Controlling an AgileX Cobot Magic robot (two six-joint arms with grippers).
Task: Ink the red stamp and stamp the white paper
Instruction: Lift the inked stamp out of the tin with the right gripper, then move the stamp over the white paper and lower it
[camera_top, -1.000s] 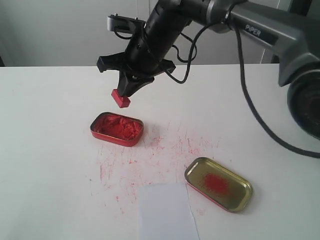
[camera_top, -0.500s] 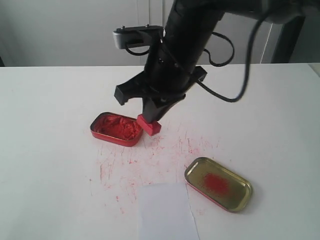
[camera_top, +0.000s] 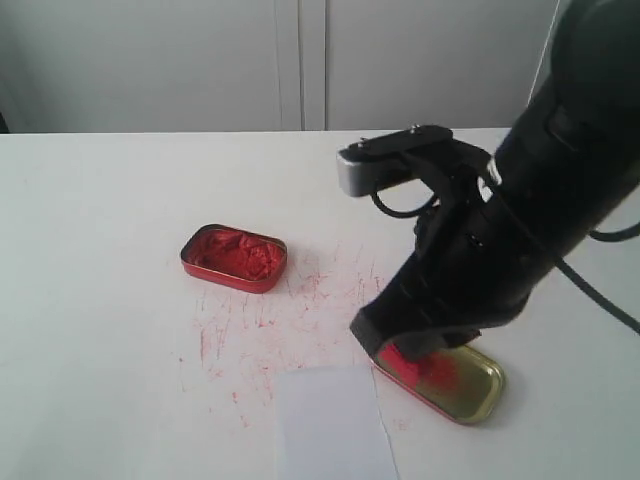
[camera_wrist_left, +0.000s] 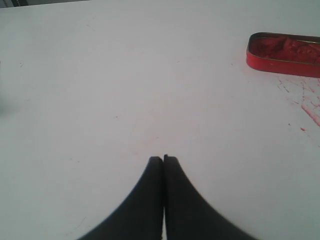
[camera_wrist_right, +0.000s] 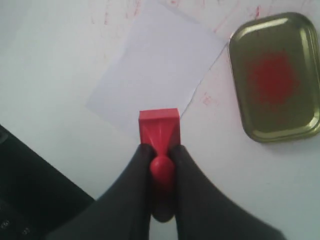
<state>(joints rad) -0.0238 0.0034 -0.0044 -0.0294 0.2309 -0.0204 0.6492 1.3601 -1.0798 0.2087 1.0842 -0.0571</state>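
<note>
My right gripper (camera_wrist_right: 160, 149) is shut on the knob of the red stamp (camera_wrist_right: 159, 127), whose square base points away from the wrist. In the right wrist view the stamp hangs over one edge of the white paper (camera_wrist_right: 155, 70), beside the gold lid. In the exterior view the right gripper (camera_top: 405, 350) is high over the far left end of the gold lid, just right of the white paper (camera_top: 335, 425); the stamp is mostly hidden there by the arm. My left gripper (camera_wrist_left: 163, 159) is shut on nothing over bare table.
The open red tin of ink paste (camera_top: 234, 257) lies at the centre left, also in the left wrist view as the tin (camera_wrist_left: 285, 52). The gold lid (camera_top: 475, 390) with a red smear lies right of the paper, lid (camera_wrist_right: 277, 75). Red speckles (camera_top: 300, 310) mark the tabletop.
My right arm has carried the stamp from beside the red tin forward and to the right, still high above the table, to the gold lid and the paper's edge.
</note>
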